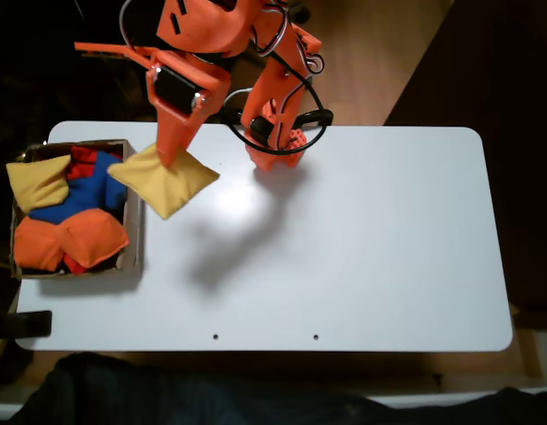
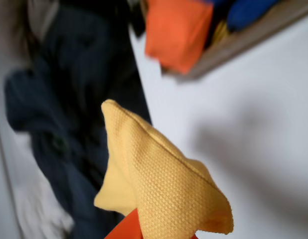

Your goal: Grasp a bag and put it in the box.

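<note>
Though fingertips apparently hidden, pincer (image 1: 172, 159) clamped on bag (image 1: 165, 179), beside box (image 1: 132, 232).

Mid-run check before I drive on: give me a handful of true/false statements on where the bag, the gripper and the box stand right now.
1. The gripper is shut on the golden-yellow bag. True.
2. The bag already lies inside the box. False: in the fixed view it hangs at the box's right wall, mostly over the white table.
3. The box is empty. False: it holds orange beanbags, a paler yellow beanbag and a blue beanbag.
4. The box sits at the table's left end in the fixed view. True.
5. The wrist view shows the bag pinched at its lower end. True.
</note>
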`<state>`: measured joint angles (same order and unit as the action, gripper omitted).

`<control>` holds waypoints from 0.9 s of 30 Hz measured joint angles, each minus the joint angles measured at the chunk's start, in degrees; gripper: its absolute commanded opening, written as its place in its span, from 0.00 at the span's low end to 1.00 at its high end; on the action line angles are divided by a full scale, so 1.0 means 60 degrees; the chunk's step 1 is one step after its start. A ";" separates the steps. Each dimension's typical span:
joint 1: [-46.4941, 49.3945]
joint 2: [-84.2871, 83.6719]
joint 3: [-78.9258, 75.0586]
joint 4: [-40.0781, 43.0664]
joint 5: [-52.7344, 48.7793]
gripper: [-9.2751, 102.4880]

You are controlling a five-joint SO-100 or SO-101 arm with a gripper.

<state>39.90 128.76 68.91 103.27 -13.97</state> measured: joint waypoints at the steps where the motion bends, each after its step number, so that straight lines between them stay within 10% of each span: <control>1: 0.0205 0.0000 0.0000 -0.0088 0.0000 0.08; 27: 0.3794 -0.2300 -0.1641 -0.1260 0.0278 0.08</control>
<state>62.67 114.96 59.06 95.71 -12.30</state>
